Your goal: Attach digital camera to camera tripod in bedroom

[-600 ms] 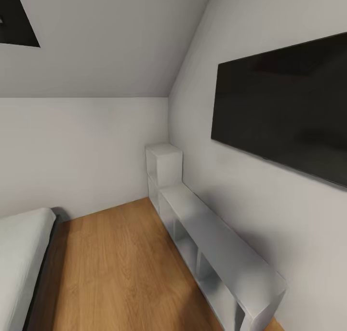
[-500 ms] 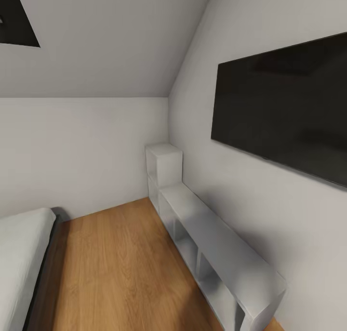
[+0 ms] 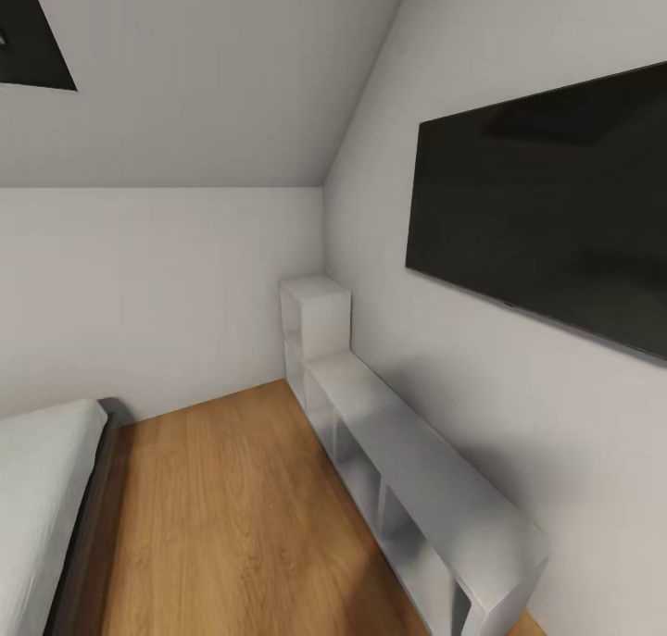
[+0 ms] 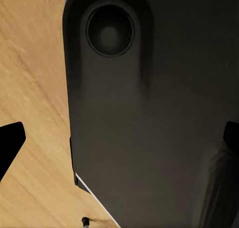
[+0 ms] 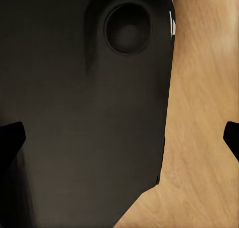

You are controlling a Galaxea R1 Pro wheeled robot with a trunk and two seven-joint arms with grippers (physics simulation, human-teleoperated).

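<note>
I am in the bedroom, facing a corner with a light wood floor (image 3: 232,516) and white walls. The digital camera and the camera tripod are out of view. In the left wrist view my left gripper (image 4: 119,141) is open, its dark fingertips (image 4: 9,143) far apart at the picture's edges, over my own black base (image 4: 149,113) and the floor. In the right wrist view my right gripper (image 5: 119,138) is open in the same way, with nothing between its fingertips (image 5: 10,138).
A low white cube shelf (image 3: 417,469) runs along the right wall, with a taller cube (image 3: 317,317) at the corner. A large black screen (image 3: 547,210) hangs above it. A bed (image 3: 42,488) with a dark frame is at the lower left. Wood floor lies between them.
</note>
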